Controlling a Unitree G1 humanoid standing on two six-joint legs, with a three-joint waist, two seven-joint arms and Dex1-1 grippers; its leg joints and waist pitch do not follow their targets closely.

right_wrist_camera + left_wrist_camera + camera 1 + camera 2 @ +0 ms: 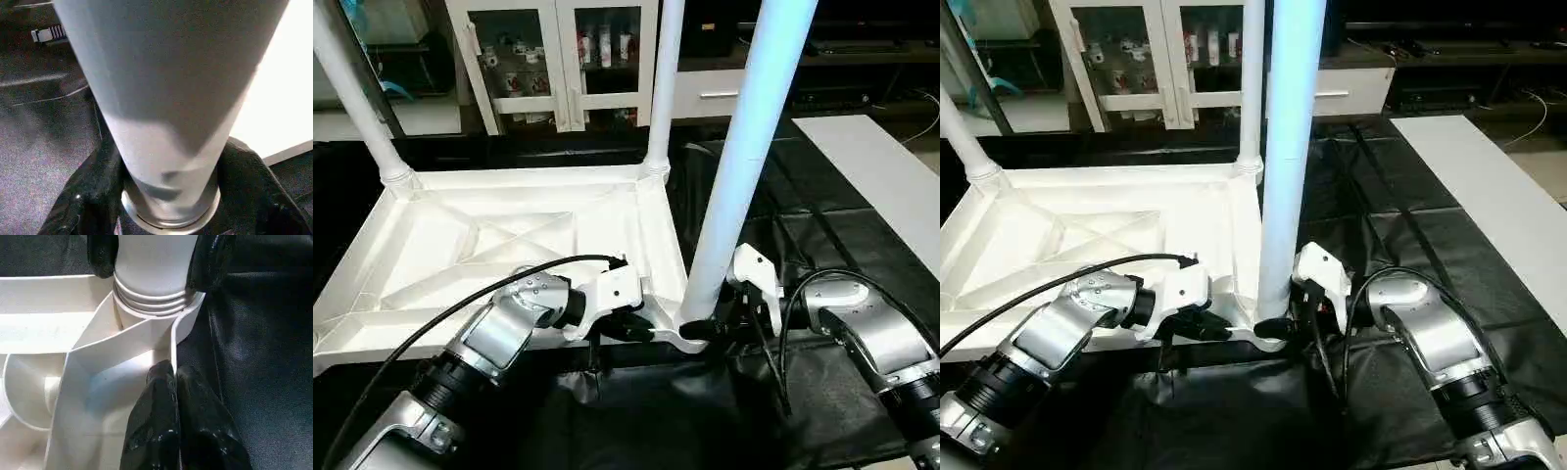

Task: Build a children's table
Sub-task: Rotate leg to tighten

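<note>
upturned tabletop (489, 245), right gripper (710, 328) around leg (744, 166)

Your left forearm (499, 333) and right forearm (1430, 338) are silver cylinders with black ribbed collars, white wrist housings, glossy black fingers (166, 431), and black cables looping alongside.

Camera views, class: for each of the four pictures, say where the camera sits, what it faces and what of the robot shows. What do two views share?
Left eye: on the head, looking down at the upturned tabletop; both silver forearms show.
Right eye: beside it, same scene.
Left wrist: along the left claw, pinching the tabletop's rim.
Right wrist: along the right claw, straddling the near leg.
Shared: both wrist views show that leg's base in its corner socket.
</note>
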